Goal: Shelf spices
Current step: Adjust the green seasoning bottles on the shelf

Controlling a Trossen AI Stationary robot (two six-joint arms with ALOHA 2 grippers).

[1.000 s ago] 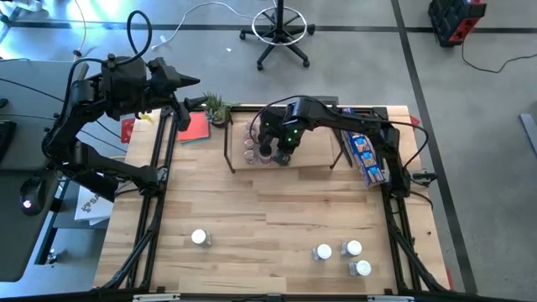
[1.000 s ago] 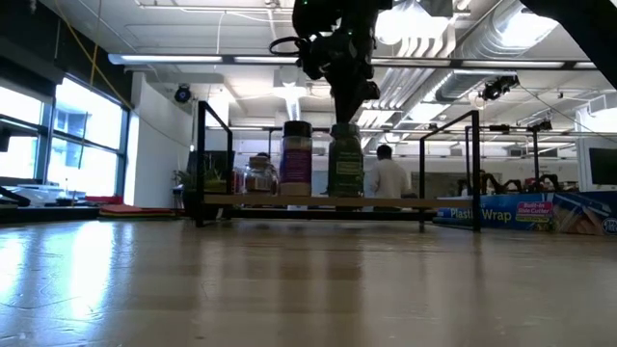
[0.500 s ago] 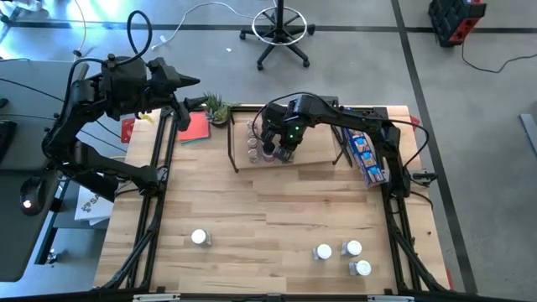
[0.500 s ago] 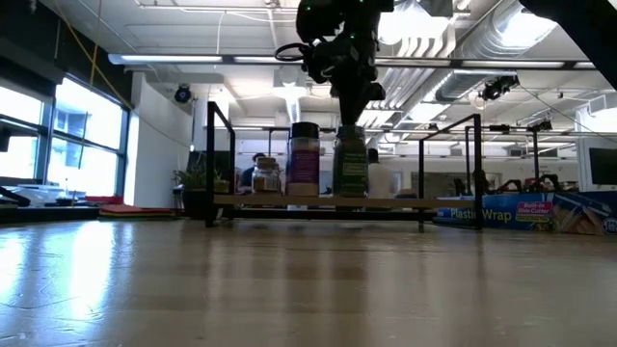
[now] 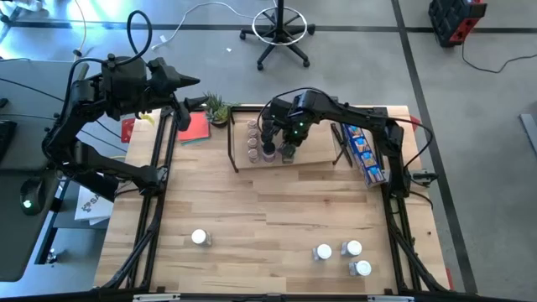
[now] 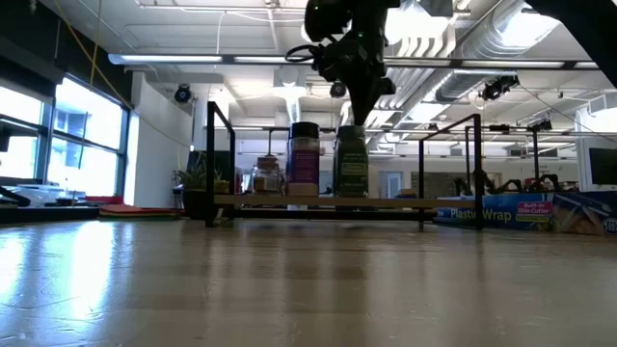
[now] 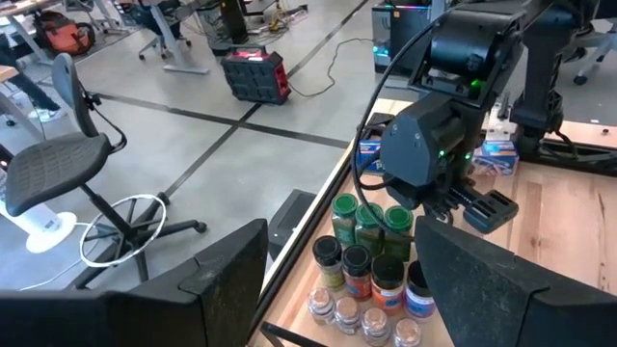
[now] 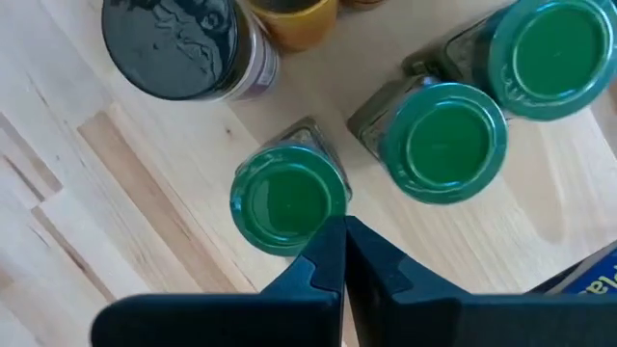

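Observation:
The shelf (image 5: 315, 153), a light-wood board on black legs, stands at the table's far middle and bears a cluster of spices (image 5: 262, 141). Several white-lidded jars (image 5: 352, 249) and one more (image 5: 200, 238) stand near the table's front. My right gripper (image 8: 340, 231) is shut and points down over the cluster, its tips at the rim of a green-lidded jar (image 8: 287, 202), which the low view also shows (image 6: 350, 164). My left gripper (image 5: 190, 82) hangs open, raised beyond the table's far left corner, with nothing between its fingers. My right gripper's shut fingertips (image 8: 333, 253) come from above, pointing down, at the edge of the green lid (image 8: 323, 207) of the jar nearest them. That jar stands upright on the shelf board. I cannot tell whether the tips touch the lid.
Two more green-lidded jars (image 8: 443, 145) and a black-lidded one (image 8: 174, 43) crowd the same spot. A blue packet (image 5: 365, 156) lies right of the shelf; a plant (image 5: 216, 107) and a red square (image 5: 195, 127) lie to its left. Bare wood lies at the table's middle (image 5: 268, 210).
My right gripper, shut throughout, has drifted a little toward the table's right edge above the green-lidded jar. In the low view the shelf's left end and the jars on it have shifted slightly the same way.

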